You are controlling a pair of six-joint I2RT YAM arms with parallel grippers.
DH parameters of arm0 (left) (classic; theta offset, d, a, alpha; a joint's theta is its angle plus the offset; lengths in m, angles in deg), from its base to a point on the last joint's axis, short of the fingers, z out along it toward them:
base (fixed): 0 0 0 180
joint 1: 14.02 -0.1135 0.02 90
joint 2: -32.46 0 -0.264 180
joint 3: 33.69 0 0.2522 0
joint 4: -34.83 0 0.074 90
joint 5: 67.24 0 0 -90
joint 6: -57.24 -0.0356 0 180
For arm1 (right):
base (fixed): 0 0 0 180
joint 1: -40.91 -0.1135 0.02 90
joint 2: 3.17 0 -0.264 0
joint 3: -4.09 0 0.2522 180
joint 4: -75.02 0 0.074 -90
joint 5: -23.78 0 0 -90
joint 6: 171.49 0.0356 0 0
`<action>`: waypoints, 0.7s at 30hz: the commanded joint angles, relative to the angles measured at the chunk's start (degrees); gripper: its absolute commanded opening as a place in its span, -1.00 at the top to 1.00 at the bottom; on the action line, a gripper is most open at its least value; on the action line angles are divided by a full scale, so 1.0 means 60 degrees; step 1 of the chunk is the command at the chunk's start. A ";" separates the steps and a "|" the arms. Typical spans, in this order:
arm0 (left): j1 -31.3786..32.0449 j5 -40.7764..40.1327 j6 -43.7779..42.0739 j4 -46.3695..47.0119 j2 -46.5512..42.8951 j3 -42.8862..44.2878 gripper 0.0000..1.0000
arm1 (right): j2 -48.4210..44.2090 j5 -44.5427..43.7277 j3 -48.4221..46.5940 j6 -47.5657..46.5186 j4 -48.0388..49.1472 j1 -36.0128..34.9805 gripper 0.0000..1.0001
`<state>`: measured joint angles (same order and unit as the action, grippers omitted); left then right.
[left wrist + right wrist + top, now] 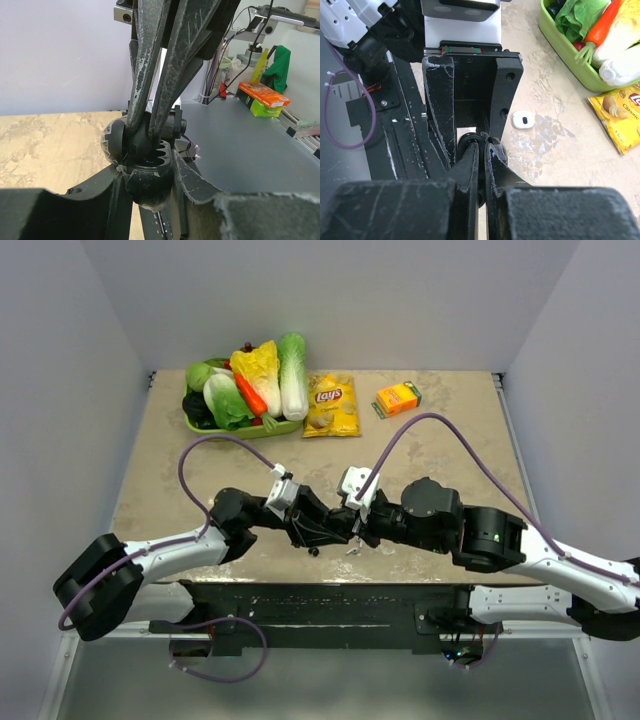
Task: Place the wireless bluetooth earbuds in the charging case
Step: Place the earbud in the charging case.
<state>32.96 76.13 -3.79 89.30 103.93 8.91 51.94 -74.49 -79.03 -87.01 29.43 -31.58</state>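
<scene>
Your left tool [148,175] pinches the charging case [145,194] over the bench's [450,455] near edge. Your right tool [482,147] is pressed nearly together at its mouth, with any earbud hidden. Push off-centre and that round case could twist free.

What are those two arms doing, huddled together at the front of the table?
The left tool grips a small round black charging case, held open. The right tool, fingers nearly closed, pokes its tips down into the case, apparently seating an earbud, though that earbud is hidden. A tiny black piece on the table just beside them may be the other one.
</scene>
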 commanded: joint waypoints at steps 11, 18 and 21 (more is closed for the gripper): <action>-0.0037 -0.0090 0.0035 0.0743 -0.0118 -0.0148 1.00 | 0.0380 -0.0042 0.0091 0.0070 0.0120 -0.0047 1.00; -0.0037 -0.0148 0.0006 0.0714 -0.0235 -0.0192 1.00 | 0.0497 -0.0042 0.0018 0.0129 -0.0055 -0.0062 1.00; -0.0052 -0.0163 -0.0068 0.0611 -0.0308 -0.0178 1.00 | 0.0366 -0.0086 0.0105 0.0202 -0.0158 -0.0077 1.00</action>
<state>32.48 75.93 -3.81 88.97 103.93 7.16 54.17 -74.64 -78.79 -86.64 29.38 -31.60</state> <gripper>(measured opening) 0.342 0.028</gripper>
